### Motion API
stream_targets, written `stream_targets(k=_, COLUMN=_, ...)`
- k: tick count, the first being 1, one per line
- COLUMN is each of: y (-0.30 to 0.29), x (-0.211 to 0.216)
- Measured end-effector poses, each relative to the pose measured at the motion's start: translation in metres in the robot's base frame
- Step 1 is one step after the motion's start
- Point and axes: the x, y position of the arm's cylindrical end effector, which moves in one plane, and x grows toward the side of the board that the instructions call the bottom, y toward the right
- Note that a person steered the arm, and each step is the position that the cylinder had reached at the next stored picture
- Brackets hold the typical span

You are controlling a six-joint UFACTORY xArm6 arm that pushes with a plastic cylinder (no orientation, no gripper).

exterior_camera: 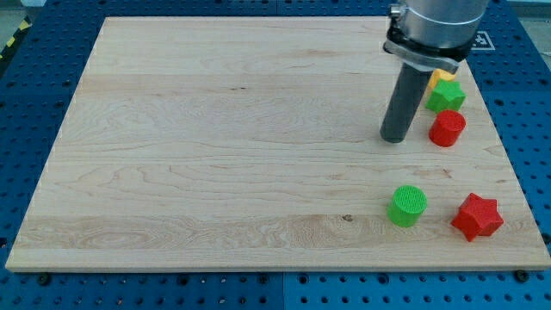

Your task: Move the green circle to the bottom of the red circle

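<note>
Bare rod, gripping nothing: my tip [394, 138] left of red circle block [447, 128]; green ridged circle block [407, 206] below, towards bottom-right corner.

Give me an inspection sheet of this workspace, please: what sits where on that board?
Surface: pale wooden board on a blue perforated bench.
Job's things: green circle block near the view's bottom right; red circle block above it, apart.
Clutter: red star block right of the green circle; green star block and yellow block, partly hidden, above the red circle.
Grippers: none; my tip is left of the red circle, touching no block.
Cables: nothing seen.
Surroundings: grey floor and a black strip with yellow marks seen beyond the bench.
</note>
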Motion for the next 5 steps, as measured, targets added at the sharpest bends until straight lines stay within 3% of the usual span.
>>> stream_targets(k=2, y=0.038, x=0.0)
stream_targets(k=3, y=0.028, x=0.0)
stream_targets(k=5, y=-0.081, x=0.059)
